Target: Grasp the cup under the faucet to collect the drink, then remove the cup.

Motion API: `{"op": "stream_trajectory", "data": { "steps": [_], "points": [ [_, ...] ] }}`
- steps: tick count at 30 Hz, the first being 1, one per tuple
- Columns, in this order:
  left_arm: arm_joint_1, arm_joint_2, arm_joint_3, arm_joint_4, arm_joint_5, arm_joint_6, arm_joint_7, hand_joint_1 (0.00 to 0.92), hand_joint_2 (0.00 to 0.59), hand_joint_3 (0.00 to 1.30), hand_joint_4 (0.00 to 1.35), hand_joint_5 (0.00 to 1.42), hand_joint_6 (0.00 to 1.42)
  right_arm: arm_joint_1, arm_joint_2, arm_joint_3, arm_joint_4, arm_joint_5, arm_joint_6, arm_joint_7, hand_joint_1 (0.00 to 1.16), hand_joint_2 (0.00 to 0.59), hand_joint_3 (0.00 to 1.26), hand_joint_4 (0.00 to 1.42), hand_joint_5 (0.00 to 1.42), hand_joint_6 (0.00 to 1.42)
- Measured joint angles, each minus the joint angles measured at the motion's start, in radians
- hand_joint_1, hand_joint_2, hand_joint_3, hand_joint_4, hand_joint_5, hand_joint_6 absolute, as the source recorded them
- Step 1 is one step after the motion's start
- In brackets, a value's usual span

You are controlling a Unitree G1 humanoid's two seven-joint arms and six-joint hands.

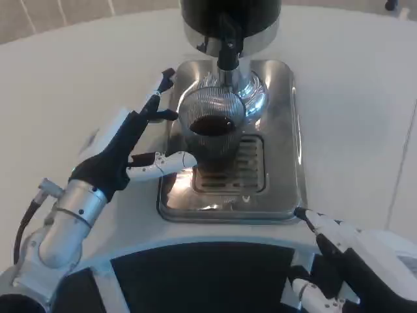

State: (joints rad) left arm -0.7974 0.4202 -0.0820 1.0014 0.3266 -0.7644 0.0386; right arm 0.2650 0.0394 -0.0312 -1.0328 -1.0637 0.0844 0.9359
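Ribbed clear glass cup (214, 134) of dark drink, on the steel drip tray (287, 150) under the black faucet (228, 49).
Left hand (140, 147) spread wide around cup's side, apparently poised for grasping, holding nothing; right hand (345, 251) waits near the tray corner, fingers apart, empty.

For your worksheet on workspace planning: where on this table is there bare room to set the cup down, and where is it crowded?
Bare white table lies left of the steel drip tray, and more to its right. Crowded: the tray's centre, where the cup stands under the faucet, with the left hand beside it.
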Motion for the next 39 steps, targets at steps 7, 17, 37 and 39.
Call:
{"op": "stream_trajectory", "data": {
  "steps": [7, 17, 37, 39],
  "points": [
    [-0.019, -0.001, -0.015, 0.027, -0.003, -0.008, -0.026, 0.375, 0.042, 0.0, 0.01, 0.28, 0.21, -0.006, 0.004, 0.002, 0.0, -0.01, 0.002, 0.0, 0.1, 0.485, 0.01, 0.0, 0.0, 0.0],
    [-0.044, -0.008, -0.018, 0.051, -0.008, -0.028, -0.072, 0.375, 0.042, 0.0, 0.0, 0.3, 0.2, 0.018, 0.022, 0.007, 0.0, -0.015, -0.014, 0.001, 0.15, 0.471, 0.02, 0.0, 0.0, 0.0],
    [-0.106, -0.047, -0.055, 0.093, -0.004, -0.033, -0.086, 0.359, 0.042, 0.0, 0.0, 0.35, 0.21, 0.013, 0.022, 0.004, 0.0, -0.026, -0.019, 0.001, 0.22, 0.474, 0.06, 0.0, 0.0, 0.0],
    [-0.112, -0.049, -0.057, 0.098, -0.002, -0.031, -0.086, 0.357, 0.047, 0.0, 0.0, 0.36, 0.24, 0.013, 0.022, 0.004, 0.0, -0.029, -0.017, 0.001, 0.23, 0.474, 0.06, 0.0, 0.0, 0.0]
  ]
}}
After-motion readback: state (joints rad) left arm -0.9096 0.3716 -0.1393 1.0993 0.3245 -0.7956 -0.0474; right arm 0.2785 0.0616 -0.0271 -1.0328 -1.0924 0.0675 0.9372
